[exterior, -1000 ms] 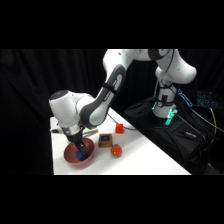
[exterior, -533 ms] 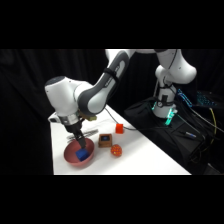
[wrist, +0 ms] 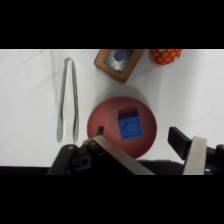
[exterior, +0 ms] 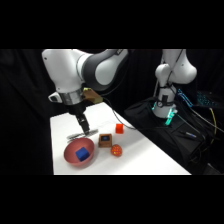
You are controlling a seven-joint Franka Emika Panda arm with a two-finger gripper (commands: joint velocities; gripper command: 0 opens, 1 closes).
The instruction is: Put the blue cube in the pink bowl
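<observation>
— Blue, small solid cube (wrist: 129, 126) lies inside the round shallow pink bowl (wrist: 102, 116)?
— Yes; the pincer (wrist: 148, 146) hangs above, released, holding nothing.
— Risk?
— Dropping low could clip the rim and tip it.

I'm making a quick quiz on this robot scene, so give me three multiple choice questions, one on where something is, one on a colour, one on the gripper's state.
1. Where is the blue cube?
A. beside the tongs
B. inside the pink bowl
C. on the brown block

2. What colour is the small cube behind the brown block?
A. red
B. green
C. white

3. How is the gripper?
A. shut on the cube
B. shut on the tongs
C. open and empty

Answers: 1 B, the cube lies on the bowl's floor; 2 A, the side view shows it red; 3 C, its fingers stand apart above the bowl, holding nothing.
</observation>
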